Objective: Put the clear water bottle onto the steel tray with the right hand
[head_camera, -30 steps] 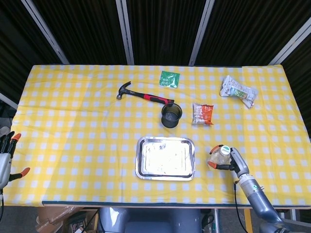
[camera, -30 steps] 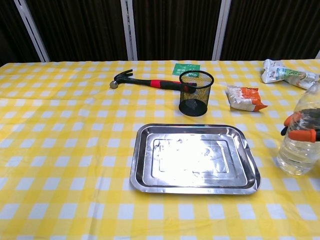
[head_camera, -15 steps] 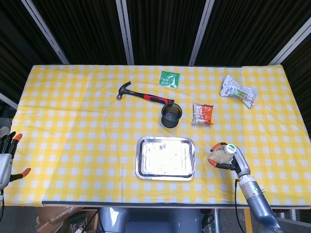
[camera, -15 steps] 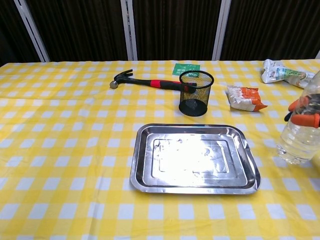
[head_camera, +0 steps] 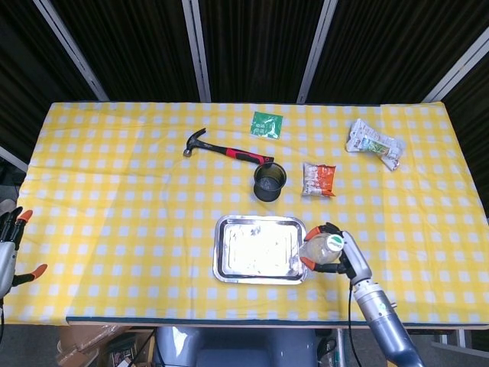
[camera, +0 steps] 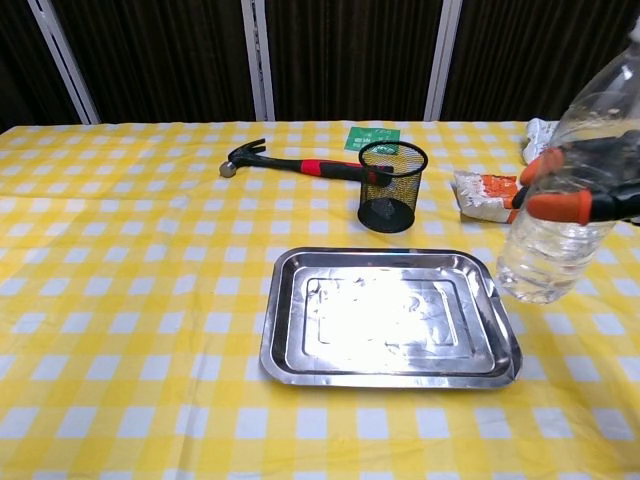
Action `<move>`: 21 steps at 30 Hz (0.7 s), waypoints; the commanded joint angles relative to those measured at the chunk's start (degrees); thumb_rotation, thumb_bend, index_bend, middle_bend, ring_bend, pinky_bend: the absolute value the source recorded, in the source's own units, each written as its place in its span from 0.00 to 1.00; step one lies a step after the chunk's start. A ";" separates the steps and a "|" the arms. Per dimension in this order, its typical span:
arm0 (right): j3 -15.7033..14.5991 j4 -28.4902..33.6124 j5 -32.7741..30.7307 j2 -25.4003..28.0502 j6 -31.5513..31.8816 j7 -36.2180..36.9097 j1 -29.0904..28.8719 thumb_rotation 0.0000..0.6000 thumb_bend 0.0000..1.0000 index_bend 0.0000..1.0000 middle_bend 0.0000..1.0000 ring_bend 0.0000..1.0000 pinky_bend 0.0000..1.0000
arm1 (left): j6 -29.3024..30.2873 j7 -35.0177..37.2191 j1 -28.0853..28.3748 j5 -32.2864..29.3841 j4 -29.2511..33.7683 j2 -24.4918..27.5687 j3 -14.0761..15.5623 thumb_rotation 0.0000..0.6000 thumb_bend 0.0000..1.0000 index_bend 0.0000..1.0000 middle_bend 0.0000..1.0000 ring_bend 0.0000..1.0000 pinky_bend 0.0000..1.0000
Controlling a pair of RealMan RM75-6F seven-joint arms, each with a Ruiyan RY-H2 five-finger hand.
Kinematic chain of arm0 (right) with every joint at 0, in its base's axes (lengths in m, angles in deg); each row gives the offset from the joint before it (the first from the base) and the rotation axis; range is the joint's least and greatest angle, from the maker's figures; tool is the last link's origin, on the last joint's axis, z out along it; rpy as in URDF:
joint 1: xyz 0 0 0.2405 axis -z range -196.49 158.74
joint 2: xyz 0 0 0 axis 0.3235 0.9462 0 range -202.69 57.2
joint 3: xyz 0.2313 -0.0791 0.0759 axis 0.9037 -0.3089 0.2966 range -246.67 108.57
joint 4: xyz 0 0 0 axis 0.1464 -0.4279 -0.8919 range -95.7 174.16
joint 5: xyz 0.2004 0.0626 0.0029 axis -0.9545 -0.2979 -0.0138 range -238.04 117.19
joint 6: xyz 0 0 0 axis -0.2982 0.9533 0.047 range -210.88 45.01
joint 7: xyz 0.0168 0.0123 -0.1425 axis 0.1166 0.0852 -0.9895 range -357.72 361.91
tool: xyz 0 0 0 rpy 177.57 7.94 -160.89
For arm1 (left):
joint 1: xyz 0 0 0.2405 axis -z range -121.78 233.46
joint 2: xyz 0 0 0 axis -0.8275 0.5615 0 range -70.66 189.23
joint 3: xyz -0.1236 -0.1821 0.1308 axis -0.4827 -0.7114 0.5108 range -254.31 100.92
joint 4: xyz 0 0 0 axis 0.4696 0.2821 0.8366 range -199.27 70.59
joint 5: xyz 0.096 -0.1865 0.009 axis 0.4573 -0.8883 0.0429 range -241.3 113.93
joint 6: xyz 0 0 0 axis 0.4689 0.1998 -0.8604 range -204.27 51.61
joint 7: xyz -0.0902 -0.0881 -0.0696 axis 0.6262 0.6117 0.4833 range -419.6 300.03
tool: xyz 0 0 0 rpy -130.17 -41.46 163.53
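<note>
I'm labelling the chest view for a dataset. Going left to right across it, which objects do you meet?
hammer → green packet → mesh cup → orange snack bag → clear water bottle, held by the right hand. The steel tray spans the middle, so I leave it unplaced.

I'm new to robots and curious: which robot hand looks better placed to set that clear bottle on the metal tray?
The right robot hand. It grips the clear bottle, lifted beside the steel tray's right edge. The left robot hand hangs off the table's far left edge, holding nothing.
</note>
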 commanded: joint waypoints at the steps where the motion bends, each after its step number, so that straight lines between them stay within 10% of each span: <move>1: -0.53 -1.15 -3.02 -6.60 0.09 -5.48 -3.00 1.00 0.50 0.77 0.61 0.29 0.00 | 0.55 1.15 -0.19 0.30 -0.32 0.27 -0.23 1.00 0.19 0.06 0.00 0.00 0.00; 9: 0.65 -4.03 -8.53 -13.95 1.35 -9.49 -5.18 1.00 0.50 0.77 0.61 0.29 0.00 | 0.07 1.73 -0.05 0.07 -0.78 0.38 -0.34 1.00 0.19 0.06 0.00 0.00 0.00; 21: 4.99 9.43 -17.32 -2.08 5.22 -25.49 -8.57 1.00 0.70 0.77 0.62 0.29 0.00 | 0.09 2.09 -0.14 0.00 -0.52 0.69 -0.36 1.00 0.19 0.06 0.00 0.00 0.00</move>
